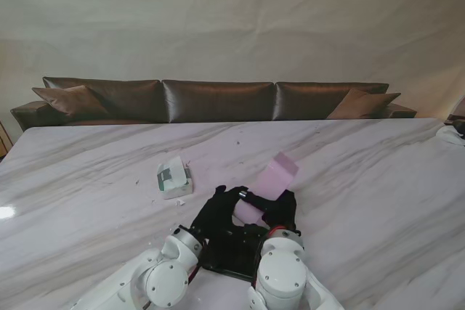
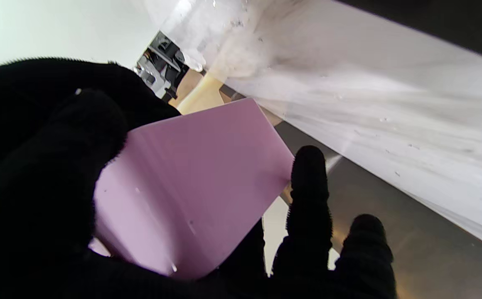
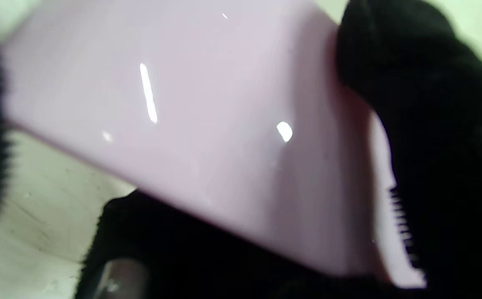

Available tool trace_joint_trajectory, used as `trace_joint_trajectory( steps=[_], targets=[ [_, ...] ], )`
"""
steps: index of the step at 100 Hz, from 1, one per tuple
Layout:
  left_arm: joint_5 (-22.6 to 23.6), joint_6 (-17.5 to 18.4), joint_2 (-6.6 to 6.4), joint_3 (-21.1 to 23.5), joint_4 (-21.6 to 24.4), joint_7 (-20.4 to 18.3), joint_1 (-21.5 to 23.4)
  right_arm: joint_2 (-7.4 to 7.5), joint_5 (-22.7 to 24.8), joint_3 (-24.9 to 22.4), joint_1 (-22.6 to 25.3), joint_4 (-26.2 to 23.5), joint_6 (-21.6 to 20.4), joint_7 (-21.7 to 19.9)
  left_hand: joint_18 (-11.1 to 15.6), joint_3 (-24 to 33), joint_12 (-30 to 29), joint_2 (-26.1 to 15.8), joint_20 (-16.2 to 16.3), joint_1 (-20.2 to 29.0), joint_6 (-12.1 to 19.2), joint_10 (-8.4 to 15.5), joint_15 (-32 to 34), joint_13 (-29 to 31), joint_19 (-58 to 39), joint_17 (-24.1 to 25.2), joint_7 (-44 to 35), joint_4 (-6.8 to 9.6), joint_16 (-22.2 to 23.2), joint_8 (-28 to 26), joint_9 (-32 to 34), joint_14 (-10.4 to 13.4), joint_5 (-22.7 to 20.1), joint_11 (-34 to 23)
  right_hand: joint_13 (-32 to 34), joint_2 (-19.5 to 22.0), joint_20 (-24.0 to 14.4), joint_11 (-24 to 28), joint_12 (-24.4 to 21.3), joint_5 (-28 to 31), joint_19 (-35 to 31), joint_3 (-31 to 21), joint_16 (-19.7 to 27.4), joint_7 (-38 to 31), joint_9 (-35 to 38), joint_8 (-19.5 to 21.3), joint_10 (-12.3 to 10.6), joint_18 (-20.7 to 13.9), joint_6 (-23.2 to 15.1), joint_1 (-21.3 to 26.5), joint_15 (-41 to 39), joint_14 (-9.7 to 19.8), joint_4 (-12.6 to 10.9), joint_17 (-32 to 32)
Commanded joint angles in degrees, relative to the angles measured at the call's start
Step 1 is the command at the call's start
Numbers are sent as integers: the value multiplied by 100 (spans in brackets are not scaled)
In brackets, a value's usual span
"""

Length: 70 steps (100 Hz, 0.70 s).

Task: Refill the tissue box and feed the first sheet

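Both hands, left hand and right hand, are gripping the pink box. Its long axis is tilting away toward the counter's far edge. The tissue pack is lying left, nearer the left hand.

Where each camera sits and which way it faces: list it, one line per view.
Stand view: above the shoulders, looking down the marble table toward a sofa; both arms, left hand, right hand.
Left wrist: along black fingers at the pink box.
Right wrist: close on the box, blurred.
Shared: all three show the pink box.
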<state>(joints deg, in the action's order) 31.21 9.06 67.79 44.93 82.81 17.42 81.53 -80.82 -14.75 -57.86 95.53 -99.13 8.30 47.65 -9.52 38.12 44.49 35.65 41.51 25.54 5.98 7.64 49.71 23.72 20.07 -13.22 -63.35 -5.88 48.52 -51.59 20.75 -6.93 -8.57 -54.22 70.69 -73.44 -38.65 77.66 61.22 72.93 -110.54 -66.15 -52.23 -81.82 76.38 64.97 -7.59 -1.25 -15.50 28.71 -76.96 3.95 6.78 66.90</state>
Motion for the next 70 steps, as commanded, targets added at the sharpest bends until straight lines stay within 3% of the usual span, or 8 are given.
trace_joint_trajectory(
  steps=[1,6,13,33,45,50,61,70],
  targets=[
    [64,-60,105,27,-60,138,23,-24,-19,70,75,-88,-37,-193,312,756,512,-904,185,969,427,295,475,443,-9861,-282,-399,228,353,-305,439,207,-219,-295,469,764,156,582,261,-11,-912,-1480,-180,74,624,120,197,-595,-229,273,-2276,-1,-559,273],
    [105,-88,114,44,-54,209,40,-3,-22,70,103,-107,-44,-258,404,625,821,-741,242,1276,674,338,756,728,-10048,-512,-615,73,515,-506,816,303,-519,-447,471,835,236,447,277,-80,-862,-1408,-134,126,619,208,159,-601,-291,192,-2202,-8,-535,262],
    [132,-116,123,67,-46,273,59,29,-26,67,141,-126,-57,-359,500,360,1101,-681,319,1618,985,433,1140,1143,-10349,-854,-823,-9,756,-876,1343,425,-1001,-663,473,963,328,224,274,-205,-736,-1277,-37,205,612,299,151,-554,-386,70,-2043,-69,-496,242],
    [107,-43,170,80,-100,451,80,128,137,49,233,-150,-11,-664,598,678,1252,-469,344,1496,1312,623,1808,2138,-11085,-1686,-1026,18,1104,-1513,2368,630,-2190,-1227,466,1322,629,-459,382,-596,-379,-872,285,542,451,342,219,-351,-495,-295,-1594,-278,-326,168],
    [125,28,214,77,-171,646,72,183,197,34,269,-188,-8,-832,612,1130,1337,-251,221,1219,1334,626,2047,2654,-11495,-2123,-1148,95,1142,-1607,2880,653,-2667,-1330,464,1427,810,-687,371,-860,-151,-660,481,716,238,22,285,-179,-446,-407,-1290,-448,-70,121],
    [107,92,239,85,-209,725,70,204,218,26,272,-191,2,-902,592,1328,1366,-126,139,1086,1241,574,2141,2872,-11655,-2277,-1232,50,1131,-1622,3107,614,-2842,-1376,463,1479,908,-820,327,-1039,-10,-566,594,851,82,-124,332,-90,-396,-505,-1100,-544,75,69],
    [-102,362,325,117,-312,901,91,204,184,21,265,-189,46,-925,432,1602,1358,31,108,739,1054,355,2436,3409,-12026,-2631,-1484,75,1100,-1762,3682,375,-3401,-1535,447,1583,1004,-1180,139,-1510,244,-338,920,1190,-350,-582,549,150,-239,-633,-511,-914,300,-303],
    [-241,538,385,143,-365,1028,124,188,139,24,248,-160,59,-889,284,1760,1302,224,121,613,916,155,2594,3728,-12215,-2846,-1527,35,1068,-1562,4018,171,-3660,-1587,364,1601,991,-1372,-69,-1824,375,-225,1048,1332,-592,-1142,662,265,-201,-636,-224,-1085,364,-558]
  ],
)
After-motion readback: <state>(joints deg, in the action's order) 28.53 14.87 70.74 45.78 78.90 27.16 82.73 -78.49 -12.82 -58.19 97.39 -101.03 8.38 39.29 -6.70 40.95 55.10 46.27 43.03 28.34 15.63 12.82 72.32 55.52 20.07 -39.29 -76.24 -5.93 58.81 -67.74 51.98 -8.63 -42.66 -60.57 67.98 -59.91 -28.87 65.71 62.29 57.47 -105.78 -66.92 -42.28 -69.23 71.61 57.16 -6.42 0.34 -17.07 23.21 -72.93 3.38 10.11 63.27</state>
